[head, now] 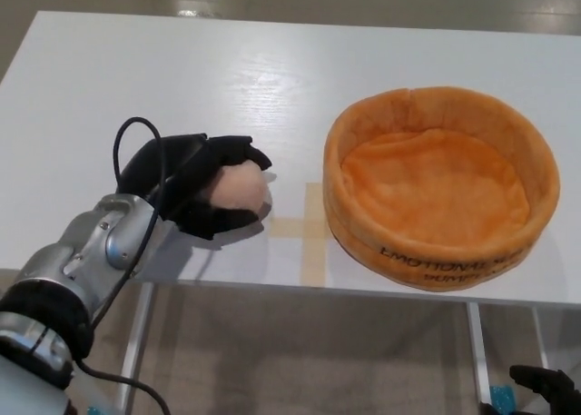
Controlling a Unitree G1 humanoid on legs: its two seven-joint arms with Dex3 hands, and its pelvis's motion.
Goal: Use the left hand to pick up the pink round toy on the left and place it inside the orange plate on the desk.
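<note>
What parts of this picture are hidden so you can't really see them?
- Round pink plush toy: head view; the black left hand wraps around it and hides its left side and top.
- Black right hand: head view; only a bit shows at the bottom right corner, cut off by the edge, so open or shut is unclear.
- Dark lettering on the soft orange plush plate: head view; upright, but only partly readable.

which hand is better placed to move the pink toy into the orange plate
Left. The left hand is already wrapped around the pink round toy on the white table, with the orange plate just beside it. The right hand hangs low below the table edge, far from the toy.
</note>
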